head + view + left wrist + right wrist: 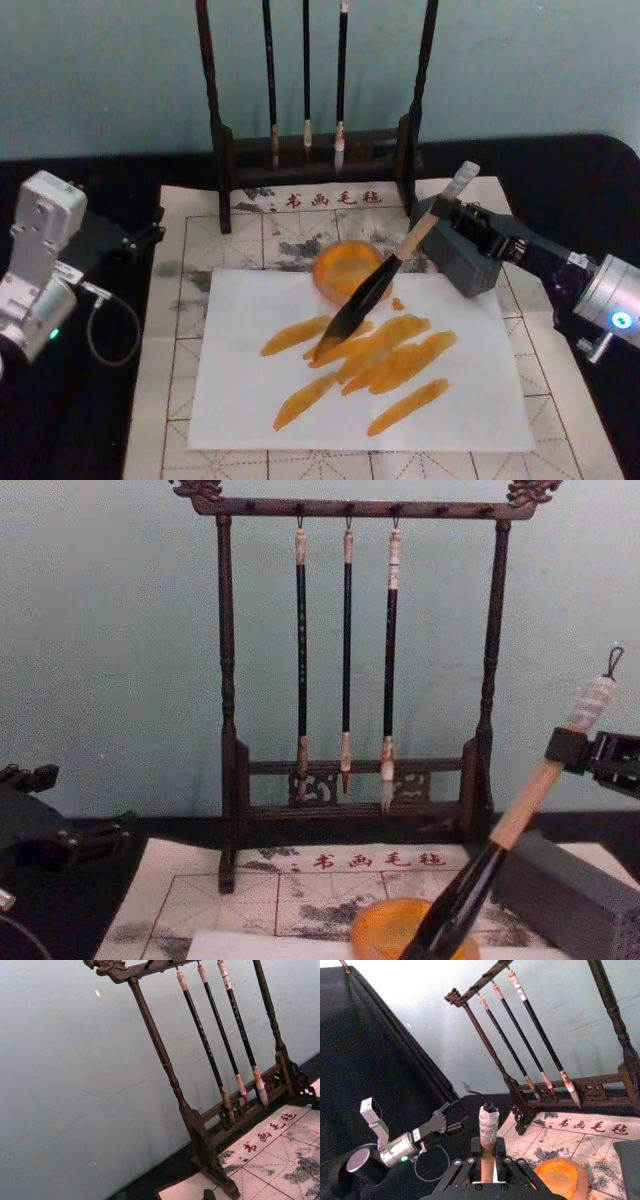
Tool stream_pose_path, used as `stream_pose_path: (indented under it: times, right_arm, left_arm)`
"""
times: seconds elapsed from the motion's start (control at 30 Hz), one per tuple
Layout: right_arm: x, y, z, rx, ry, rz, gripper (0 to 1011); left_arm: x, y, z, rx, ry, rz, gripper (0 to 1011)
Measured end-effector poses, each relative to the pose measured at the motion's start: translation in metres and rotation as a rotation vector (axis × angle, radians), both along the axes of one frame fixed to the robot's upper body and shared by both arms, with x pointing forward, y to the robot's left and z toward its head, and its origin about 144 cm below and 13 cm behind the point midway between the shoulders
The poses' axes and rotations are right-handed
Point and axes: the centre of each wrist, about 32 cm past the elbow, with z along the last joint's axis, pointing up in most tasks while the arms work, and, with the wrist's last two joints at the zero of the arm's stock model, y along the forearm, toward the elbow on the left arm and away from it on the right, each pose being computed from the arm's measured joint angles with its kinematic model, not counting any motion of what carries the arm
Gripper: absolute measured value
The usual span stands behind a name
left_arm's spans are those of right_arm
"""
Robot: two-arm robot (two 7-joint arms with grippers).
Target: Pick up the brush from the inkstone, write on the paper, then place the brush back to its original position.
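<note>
**Brush tip down on a streaked sheet**

A pale teal wall (100, 70) backs a black table (60, 430). One cream felt mat (170, 330) with red grid lines lies on it, with four red characters (330, 198) printed along its far edge. One white sheet, the paper (480, 400), lies on the near part of the mat. It carries about half a dozen slanting orange strokes (400, 360); some overlap, so an exact count cannot be told. At the back of the mat stands one dark wooden rack (225, 150), and three thin dark-handled brushes (306, 70) hang from it side by side, tips down. One round orange dish (335, 262) sits at the paper's far edge, and one dark grey block (465, 265) lies just to its right.

The brush (390, 265) is the large one. It has a thick light-tan handle, a black ferrule, a long dark tuft and a whitish wrapped top with a small cord loop. It leans steeply, its top up and to the right. Its shaft crosses above the dish's right side, and its tip rests on the paper among the strokes.

The right gripper (445, 208) reaches in from the right above the grey block. Its jaws are closed on the tan handle just below the wrapped end. The left gripper (150, 235) is parked over the table at the mat's left edge, near the far corner. Its jaws are parted and hold nothing.
</note>
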Motion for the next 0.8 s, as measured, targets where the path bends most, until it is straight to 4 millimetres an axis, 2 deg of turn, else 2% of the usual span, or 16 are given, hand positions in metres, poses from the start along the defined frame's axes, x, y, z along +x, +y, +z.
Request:
stream_pose_path:
  times: [0.43,0.8]
  right_arm:
    - [0.000,0.001,-0.003,0.015,0.005,-0.024,181]
    - [-0.002,0.004,-0.011,0.091,0.022,-0.148,181]
  left_arm:
    - [0.000,0.000,0.000,0.000,0.000,0.000,1001]
    - [0.000,0.000,0.000,0.000,0.000,0.000,1001]
